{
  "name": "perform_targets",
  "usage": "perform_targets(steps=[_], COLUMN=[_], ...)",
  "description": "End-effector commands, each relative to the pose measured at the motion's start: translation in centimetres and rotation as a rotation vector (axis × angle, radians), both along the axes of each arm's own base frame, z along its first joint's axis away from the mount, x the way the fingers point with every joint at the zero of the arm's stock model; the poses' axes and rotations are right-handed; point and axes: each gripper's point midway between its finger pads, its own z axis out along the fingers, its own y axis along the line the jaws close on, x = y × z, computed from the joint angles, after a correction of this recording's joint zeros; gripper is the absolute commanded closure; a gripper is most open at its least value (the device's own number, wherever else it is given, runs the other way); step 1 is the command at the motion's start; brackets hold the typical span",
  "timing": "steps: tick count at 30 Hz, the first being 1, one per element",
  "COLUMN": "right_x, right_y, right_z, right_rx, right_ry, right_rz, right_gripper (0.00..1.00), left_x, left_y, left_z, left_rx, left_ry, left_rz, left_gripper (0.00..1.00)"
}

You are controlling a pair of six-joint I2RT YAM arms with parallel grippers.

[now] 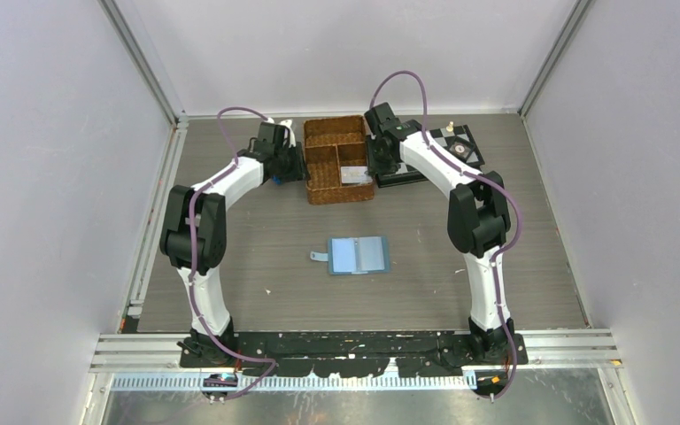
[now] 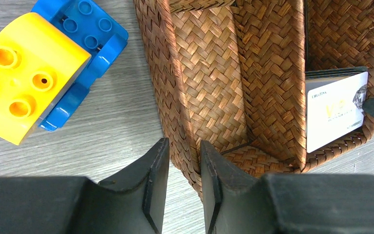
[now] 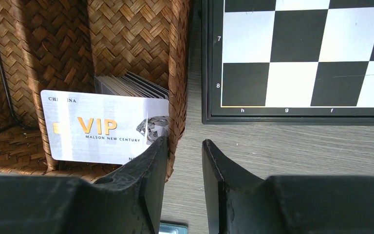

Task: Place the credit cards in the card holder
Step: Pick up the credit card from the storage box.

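1. From above: the brown woven wicker divided basket (image 1: 338, 159) holds the credit cards (image 1: 354, 174), thin pale plastic rectangles stacked in its near right compartment. The teal-blue folding card holder (image 1: 359, 255) lies open and flat, well apart from the basket on its near side. Its paler pockets face up and show no card. The left gripper (image 1: 290, 168) is at the basket's left wall and the right gripper (image 1: 379, 165) at its right wall. The task looks barely begun, with every card yet to be lifted out and slotted in. Both grippers' jaws are too small here to read.

2. Left wrist: the left gripper (image 2: 184, 183) has its jaws drawn narrow, with the basket's (image 2: 209, 97) left wall between them. Whether they pinch the weave cannot be told. A yellow-and-blue plastic toy brick (image 2: 29, 73) sits just beside that wall, outside it. The cards (image 2: 333, 114) are in view beyond a divider.

3. Right wrist: the right gripper (image 3: 180, 165) straddles the basket's (image 3: 126, 34) right wall with its jaws parted and holds nothing. One finger is inside, in front of the front card's corner; the other is outside over bare table. The front card (image 3: 104, 126) reads "VIP", and those behind it cannot be counted. A black-and-white chessboard (image 3: 297, 53), just beside the basket, is cut off by the frame.
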Motion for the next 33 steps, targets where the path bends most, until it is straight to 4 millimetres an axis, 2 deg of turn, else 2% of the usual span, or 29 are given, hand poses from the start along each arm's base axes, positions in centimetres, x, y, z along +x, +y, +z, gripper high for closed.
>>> perform_targets(steps=[1, 5, 8, 14, 17, 21, 26, 31, 33], right_x=[0.0, -0.3, -0.5, -1.4, -2.5, -4.4, -7.6, -10.4, -11.4], right_y=[-0.3, 0.1, 0.2, 0.5, 0.4, -0.3, -2.0, -4.7, -5.6], right_z=[2.9, 4.3, 5.2, 7.0, 8.2, 9.4, 10.8, 11.6, 11.9], right_rx=[0.016, 0.052, 0.068, 0.107, 0.140, 0.186, 0.270, 0.354, 0.384], right_ry=[-0.050, -0.064, -0.076, -0.102, -0.120, -0.143, -0.155, -0.161, -0.159], right_rz=[0.001, 0.013, 0.016, 0.024, 0.028, 0.024, 0.028, 0.013, 0.012], right_gripper=[0.62, 0.60, 0.59, 0.56, 0.54, 0.50, 0.45, 0.41, 0.40], left_x=[0.0, -0.1, -0.2, -0.4, -0.4, -0.8, -1.3, -1.9, -2.0], left_y=[1.2, 1.1, 1.1, 0.8, -0.1, -3.5, -7.9, -11.9, -13.2], left_z=[-0.8, -0.1, 0.9, 4.7, 7.3, 10.0, 11.3, 11.1, 9.5], left_rx=[0.023, 0.015, 0.010, -0.016, -0.036, -0.064, -0.144, -0.120, -0.118], left_ry=[0.007, -0.011, -0.036, -0.132, -0.208, -0.289, -0.334, -0.360, -0.329], left_rz=[0.012, 0.004, -0.002, -0.018, -0.070, -0.248, -0.499, -0.796, -0.901], left_gripper=[0.69, 0.68, 0.63, 0.53, 0.49, 0.46, 0.44, 0.43, 0.42])
